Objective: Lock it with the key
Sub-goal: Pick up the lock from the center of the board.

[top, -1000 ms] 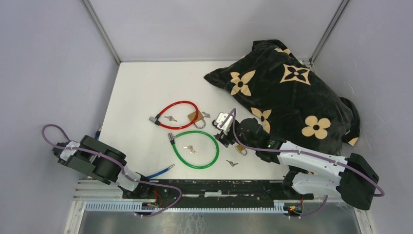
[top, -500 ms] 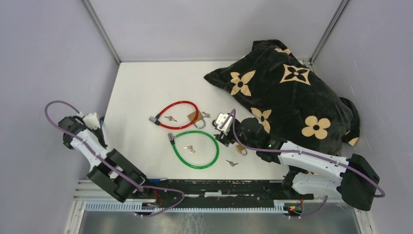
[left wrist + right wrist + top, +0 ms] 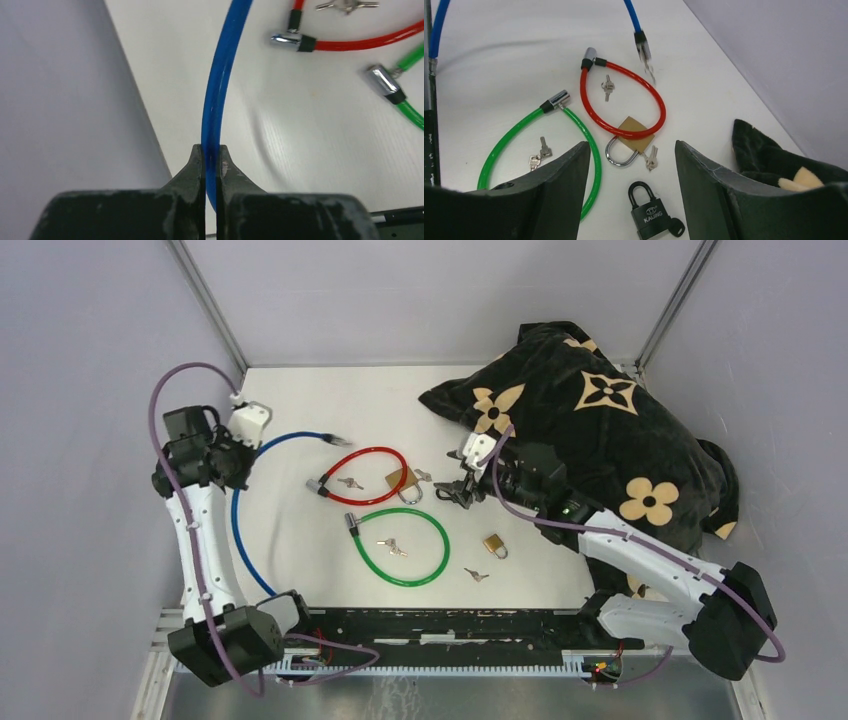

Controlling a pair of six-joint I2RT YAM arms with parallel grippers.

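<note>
Left end effector (image 3: 210,152) clamped on blue cable (image 3: 220,75); right end effector (image 3: 631,145) open above black padlock (image 3: 649,212), base cropped at lower frame edge, possibly keyed.

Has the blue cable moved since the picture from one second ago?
Yes. The left hand, shut on the blue cable, has pulled it away from the near rail; its free end now lies beyond the red cable, toward the far wall.
</note>
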